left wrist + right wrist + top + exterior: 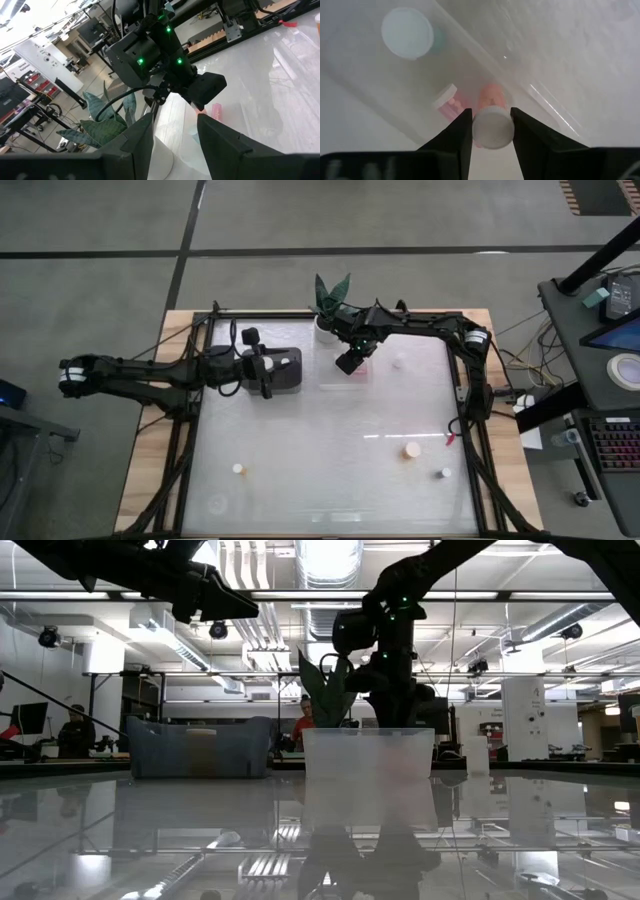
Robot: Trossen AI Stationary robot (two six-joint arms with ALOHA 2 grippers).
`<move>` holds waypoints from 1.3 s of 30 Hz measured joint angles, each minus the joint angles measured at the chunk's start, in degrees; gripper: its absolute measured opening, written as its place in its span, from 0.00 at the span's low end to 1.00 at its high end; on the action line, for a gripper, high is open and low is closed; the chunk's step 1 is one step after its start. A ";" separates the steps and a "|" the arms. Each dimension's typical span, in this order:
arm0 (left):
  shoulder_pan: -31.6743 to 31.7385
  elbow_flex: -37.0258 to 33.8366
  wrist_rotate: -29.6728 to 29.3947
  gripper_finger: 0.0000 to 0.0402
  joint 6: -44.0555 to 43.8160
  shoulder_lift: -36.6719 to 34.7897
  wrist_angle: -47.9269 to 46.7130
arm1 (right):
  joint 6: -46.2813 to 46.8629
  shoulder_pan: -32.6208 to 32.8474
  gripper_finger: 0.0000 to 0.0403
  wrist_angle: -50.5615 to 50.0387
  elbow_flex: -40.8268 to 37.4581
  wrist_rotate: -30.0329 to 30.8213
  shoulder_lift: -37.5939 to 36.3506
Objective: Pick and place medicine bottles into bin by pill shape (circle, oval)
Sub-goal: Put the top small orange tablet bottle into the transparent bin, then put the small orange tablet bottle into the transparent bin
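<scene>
My right gripper (352, 363) hangs over the clear bin (368, 765) at the table's far middle, shut on a pink medicine bottle (492, 127) with a white cap. Two more bottles lie inside the clear bin: a pink one (447, 100) and one showing a round white cap (407, 32). My left gripper (268, 370) is open and empty above the dark grey bin (290, 370); its fingers show in the left wrist view (175, 135). Loose bottles stand on the table: an amber one (411, 450) and white-capped ones (238, 468), (446, 473), (398, 363). My right gripper pinches the pink bottle between its two fingers at the cap end (492, 131), one finger on each side. The fingers come from above, pointing down. The bottle is still inside the clear bin, cap toward the wrist and pink body (216, 111) reaching down below the fingers.
A potted plant (330, 300) stands right behind the clear bin, close to my right arm. A small red object (450, 440) lies near the table's right edge. A black frame (200, 430) borders the table. People are in the room beyond the table.
</scene>
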 joint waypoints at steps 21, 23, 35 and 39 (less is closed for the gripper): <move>0.00 0.00 0.00 0.34 -0.02 0.00 0.00 | -0.20 -1.26 0.52 -0.91 -0.81 0.09 -2.13; 0.00 0.00 0.00 0.34 -0.02 0.00 0.00 | -0.20 -1.31 0.53 -1.76 -0.81 0.13 -3.20; -0.21 0.40 0.02 0.34 -0.19 0.00 0.47 | -1.16 3.26 0.51 -3.27 -2.94 0.17 -13.81; -1.34 1.39 0.02 0.34 -1.81 0.00 0.79 | -1.62 6.49 0.50 -0.26 -7.27 0.19 -19.58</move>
